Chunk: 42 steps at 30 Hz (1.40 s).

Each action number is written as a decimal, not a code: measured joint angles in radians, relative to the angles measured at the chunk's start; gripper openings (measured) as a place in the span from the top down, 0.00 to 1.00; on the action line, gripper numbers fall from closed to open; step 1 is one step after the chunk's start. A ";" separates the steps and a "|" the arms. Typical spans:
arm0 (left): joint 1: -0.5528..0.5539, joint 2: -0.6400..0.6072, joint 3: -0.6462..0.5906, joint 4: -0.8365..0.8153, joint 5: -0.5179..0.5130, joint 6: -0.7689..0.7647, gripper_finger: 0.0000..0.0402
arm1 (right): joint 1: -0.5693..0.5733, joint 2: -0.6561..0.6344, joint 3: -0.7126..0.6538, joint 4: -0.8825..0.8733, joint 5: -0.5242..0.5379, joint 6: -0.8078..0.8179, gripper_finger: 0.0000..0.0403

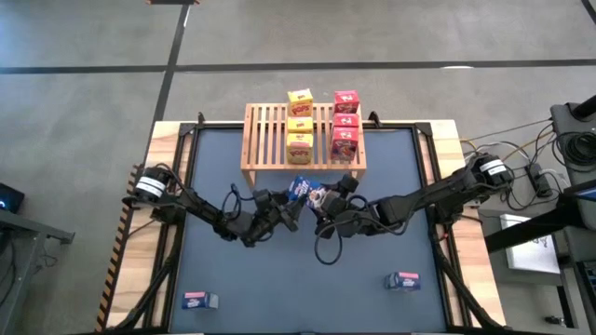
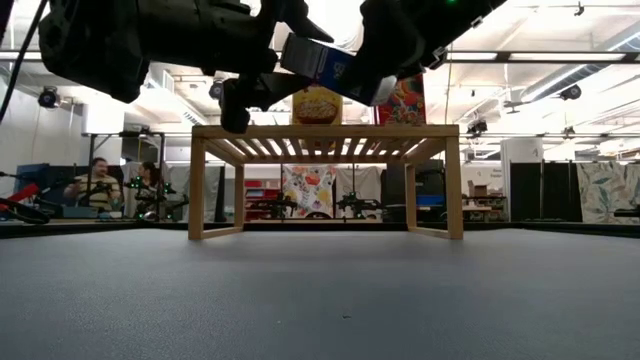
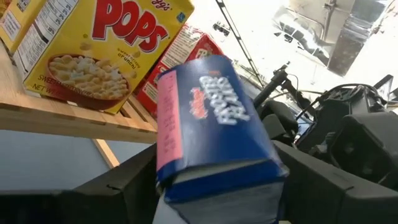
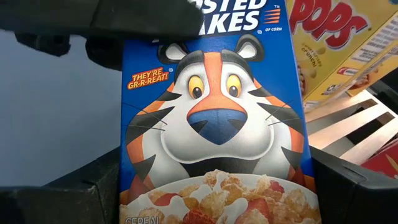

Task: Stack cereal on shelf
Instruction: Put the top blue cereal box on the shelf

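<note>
Glossy blue cereal box (image 4: 214,124), slatted wooden shelf (image 1: 279,140)

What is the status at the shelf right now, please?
Right gripper holds blue box; left gripper alongside it. Three yellow, three red on shelf. Path clear.

the high view is evenly lit from overhead, with soft, faint shadows on the dark table (image 1: 279,270) and mild softness throughout. the low view is strongly backlit: ceiling lights in the far room blow out to white, and the arms overhead read as near-black silhouettes. the shelf (image 2: 325,135) shows warm and reasonably sharp. in the left wrist view the blue box (image 3: 211,130) is blurred, and a glare patch whites out the far background. the right wrist view is bright and crisp on the box front.
</note>
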 joint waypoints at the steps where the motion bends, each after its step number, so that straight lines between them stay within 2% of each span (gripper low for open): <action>1: 0.000 0.000 0.000 -0.001 0.000 0.001 0.37 | 0.000 -0.001 0.000 0.003 0.000 -0.001 0.19; 8: -0.002 0.000 0.000 0.001 -0.001 0.026 0.47 | -0.001 0.001 0.000 0.030 -0.054 -0.017 0.16; 16: -0.002 0.000 0.000 -0.003 0.002 0.058 0.52 | 0.000 0.001 0.000 0.042 -0.074 -0.034 0.09; 23: -0.032 -0.056 -0.026 -0.005 0.014 0.240 0.52 | 0.025 -0.051 0.001 0.019 -0.084 -0.063 0.08; 27: -0.082 -0.183 -0.098 -0.024 0.012 0.376 0.52 | 0.073 -0.103 0.001 0.005 -0.077 -0.105 0.08; 29: -0.113 -0.276 -0.139 -0.075 0.013 0.399 0.52 | 0.096 -0.133 0.001 0.005 -0.075 -0.115 0.08; 34: -0.158 -0.498 -0.223 -0.367 -0.004 0.402 0.54 | 0.133 -0.183 0.001 0.006 -0.074 -0.142 0.08; 38: -0.154 -0.680 -0.235 -0.593 -0.011 0.419 0.57 | 0.146 -0.211 -0.012 0.008 -0.074 -0.167 0.08; 42: -0.152 -0.834 -0.235 -0.711 -0.009 0.485 0.59 | 0.146 -0.217 -0.027 0.007 -0.077 -0.168 0.08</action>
